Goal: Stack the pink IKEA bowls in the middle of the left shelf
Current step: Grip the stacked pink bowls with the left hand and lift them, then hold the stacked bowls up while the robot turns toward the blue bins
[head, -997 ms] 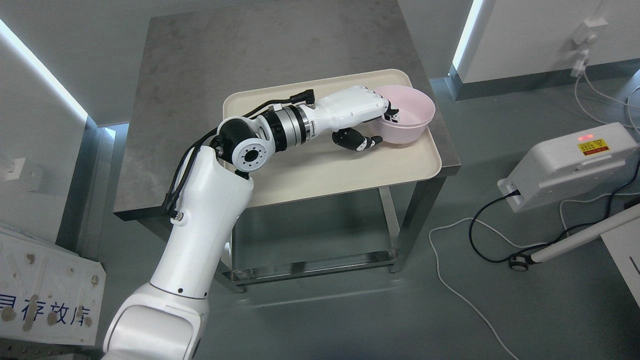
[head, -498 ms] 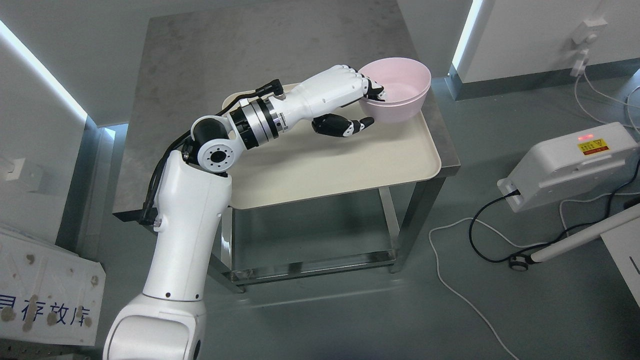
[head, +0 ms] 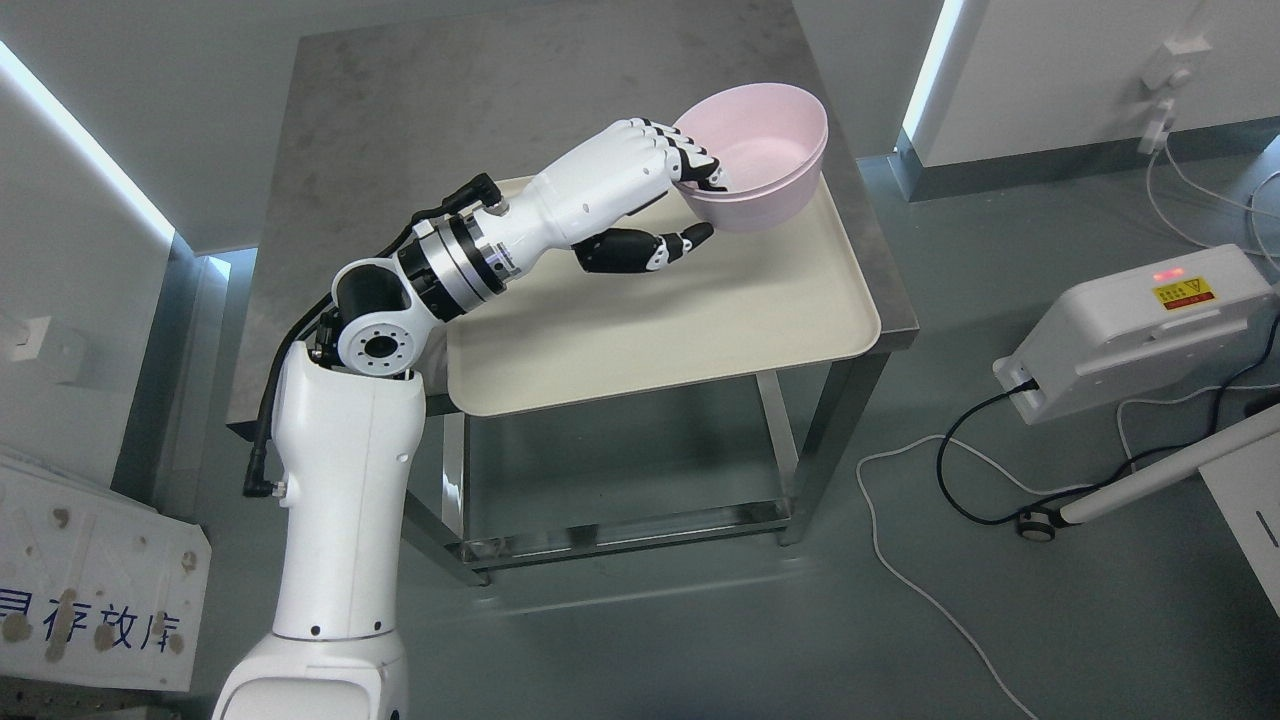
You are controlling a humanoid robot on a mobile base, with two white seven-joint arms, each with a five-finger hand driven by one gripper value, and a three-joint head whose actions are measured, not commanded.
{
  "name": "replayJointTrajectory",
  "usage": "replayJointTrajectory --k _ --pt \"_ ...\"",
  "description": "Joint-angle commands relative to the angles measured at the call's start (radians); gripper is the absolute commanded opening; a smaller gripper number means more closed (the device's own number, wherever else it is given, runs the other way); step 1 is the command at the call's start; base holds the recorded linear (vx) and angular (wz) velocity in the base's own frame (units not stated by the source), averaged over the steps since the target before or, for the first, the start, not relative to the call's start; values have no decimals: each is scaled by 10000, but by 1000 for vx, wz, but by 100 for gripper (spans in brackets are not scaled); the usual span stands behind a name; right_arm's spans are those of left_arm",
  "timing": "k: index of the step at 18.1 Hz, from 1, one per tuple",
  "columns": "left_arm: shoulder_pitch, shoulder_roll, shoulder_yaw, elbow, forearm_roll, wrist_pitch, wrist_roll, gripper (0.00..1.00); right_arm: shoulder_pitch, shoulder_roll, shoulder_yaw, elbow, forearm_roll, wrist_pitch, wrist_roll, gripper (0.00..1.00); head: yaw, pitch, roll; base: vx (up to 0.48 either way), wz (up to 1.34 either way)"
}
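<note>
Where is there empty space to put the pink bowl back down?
Most of the cream plastic tray is bare, from its front rim up to the left hand gripping the pink plastic bowl. The grey metal table behind and left of the tray is also bare.

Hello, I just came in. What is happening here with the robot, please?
The robot's left hand holds a pink bowl by its near rim, fingers hooked over the edge. The bowl is tilted and held above the far right corner of a cream tray, which lies on a grey table. No second bowl and no shelf can be seen, so no stacking is done yet. The right arm is out of view.
</note>
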Motion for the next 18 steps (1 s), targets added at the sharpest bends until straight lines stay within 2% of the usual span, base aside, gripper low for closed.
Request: replayJointTrajectory --k 1,10,18 --pt "455 160 957 -1375 211 -5 -14 9 1 -174 0 0 0 7 -4 100 0 0 0 0 0" --pt "1145 160 1140 -1560 226 -5 -198 10 1 -174 0 0 0 7 -4 100 0 0 0 -30 -21" --pt "1391 160 1647 -1559 578 -5 -244 10 1 -174 0 0 0 7 -4 100 0 0 0 -170 -2"
